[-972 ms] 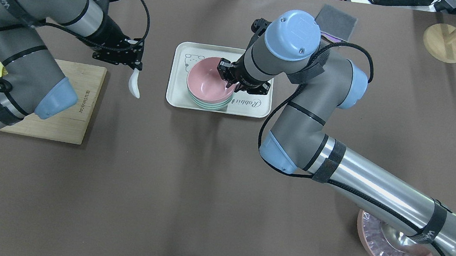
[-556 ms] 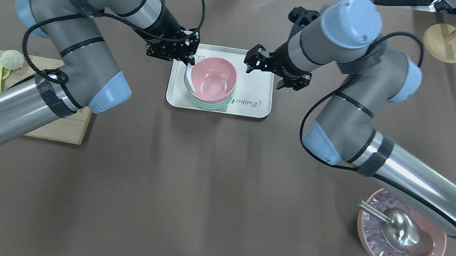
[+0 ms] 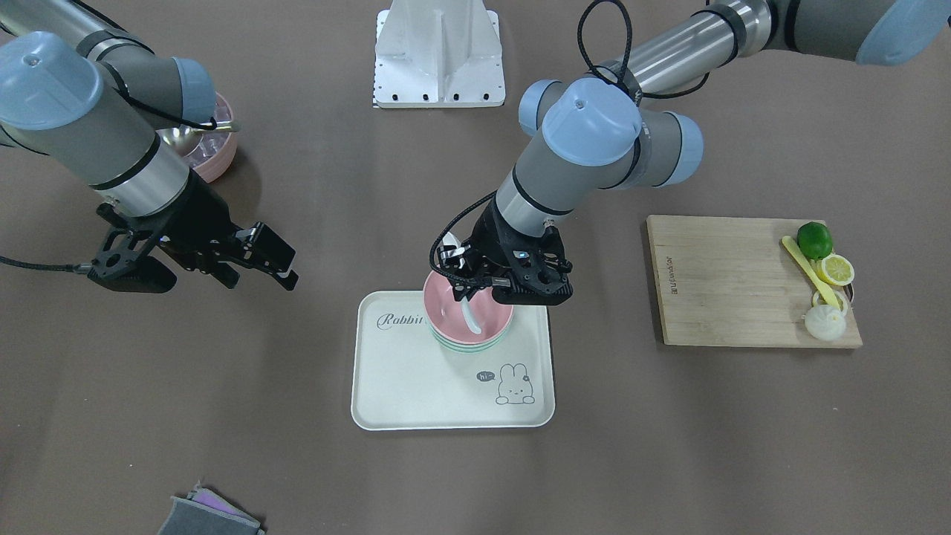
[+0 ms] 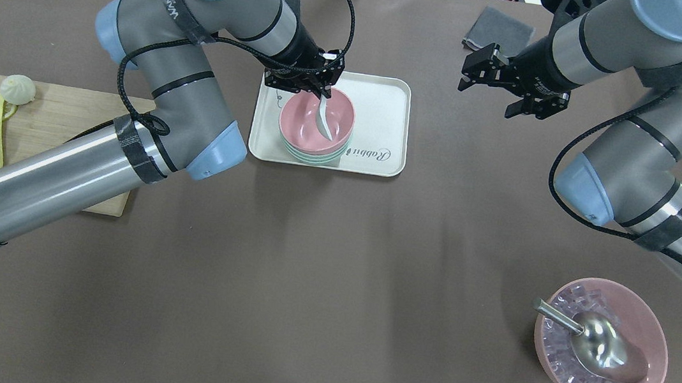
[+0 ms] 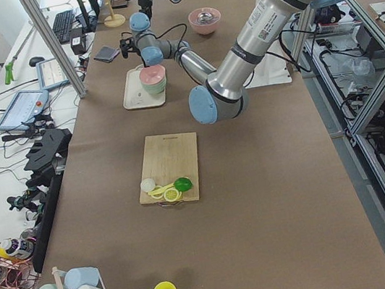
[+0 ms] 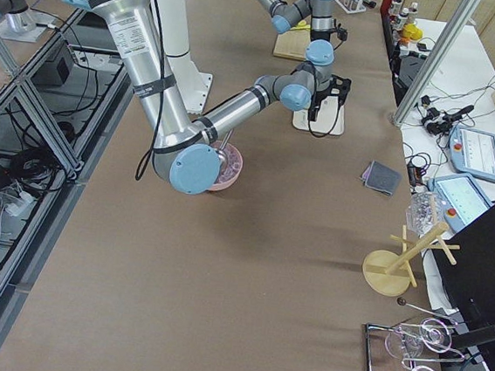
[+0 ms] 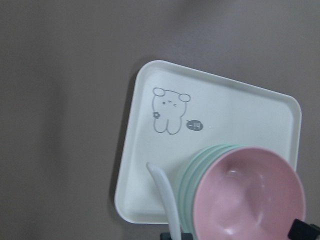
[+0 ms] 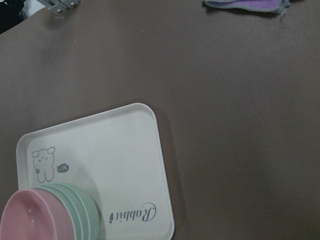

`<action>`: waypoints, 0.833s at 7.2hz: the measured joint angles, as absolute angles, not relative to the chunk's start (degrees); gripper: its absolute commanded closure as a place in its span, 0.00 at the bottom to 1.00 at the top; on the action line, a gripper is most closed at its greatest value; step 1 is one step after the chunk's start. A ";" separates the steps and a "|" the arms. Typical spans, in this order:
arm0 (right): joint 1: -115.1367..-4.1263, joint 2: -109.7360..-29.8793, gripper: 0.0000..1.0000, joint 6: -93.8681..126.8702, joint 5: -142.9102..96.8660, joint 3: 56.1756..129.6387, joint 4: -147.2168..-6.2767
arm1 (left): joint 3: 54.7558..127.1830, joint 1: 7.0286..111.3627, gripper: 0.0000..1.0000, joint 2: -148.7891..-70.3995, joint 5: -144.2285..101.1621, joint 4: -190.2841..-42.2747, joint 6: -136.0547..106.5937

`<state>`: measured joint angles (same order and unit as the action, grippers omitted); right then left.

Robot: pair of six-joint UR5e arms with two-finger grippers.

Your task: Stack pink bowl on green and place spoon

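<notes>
The pink bowl (image 4: pixel 303 124) sits stacked on the green bowls (image 4: pixel 319 158) on the white tray (image 4: pixel 381 119). My left gripper (image 4: pixel 322 88) is shut on the handle of the white spoon (image 4: pixel 325 122), which hangs above the pink bowl. The front view shows the spoon (image 3: pixel 469 316) above the pink bowl (image 3: pixel 446 316). The left wrist view shows the spoon (image 7: pixel 165 192) beside the pink bowl (image 7: pixel 250 200) and green bowls (image 7: pixel 192 175). My right gripper (image 4: pixel 487 99) is open and empty, raised to the right of the tray.
A wooden cutting board (image 4: pixel 66 122) with a lime, lemon pieces and a bun lies at the left. A pink bowl of ice (image 4: pixel 599 346) with a metal scoop stands front right. A grey cloth (image 4: pixel 500 33) and a wooden rack (image 4: pixel 667 62) are at the back right.
My left gripper carried the spoon rightward from the table left of the tray to over the pink bowl. My right gripper left the pink bowl and drew back to the right.
</notes>
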<state>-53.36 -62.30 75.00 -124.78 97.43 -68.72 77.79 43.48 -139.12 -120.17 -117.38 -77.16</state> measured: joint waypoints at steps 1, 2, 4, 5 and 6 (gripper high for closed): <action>-54.06 -63.13 0.00 73.76 -124.75 97.66 -68.78 | 78.15 43.53 0.02 -137.88 -120.06 -117.39 -75.63; -55.01 -64.03 0.00 72.18 -124.73 97.72 -68.85 | 80.65 43.93 0.02 -134.36 -120.22 -117.22 -74.16; -58.20 -67.74 0.00 63.57 -124.78 97.31 -68.97 | 88.99 49.10 0.02 -122.60 -123.45 -115.07 -63.67; -60.87 -70.88 0.00 55.09 -125.02 96.37 -69.01 | 92.46 53.96 0.02 -116.30 -125.58 -113.14 -55.62; -64.51 -73.61 0.00 45.17 -125.78 94.31 -69.22 | 95.11 58.62 0.02 -109.29 -126.62 -111.75 -46.43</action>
<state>-64.51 -73.61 45.17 -125.78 94.31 -69.22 95.11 58.62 -109.29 -126.62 -111.75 -46.43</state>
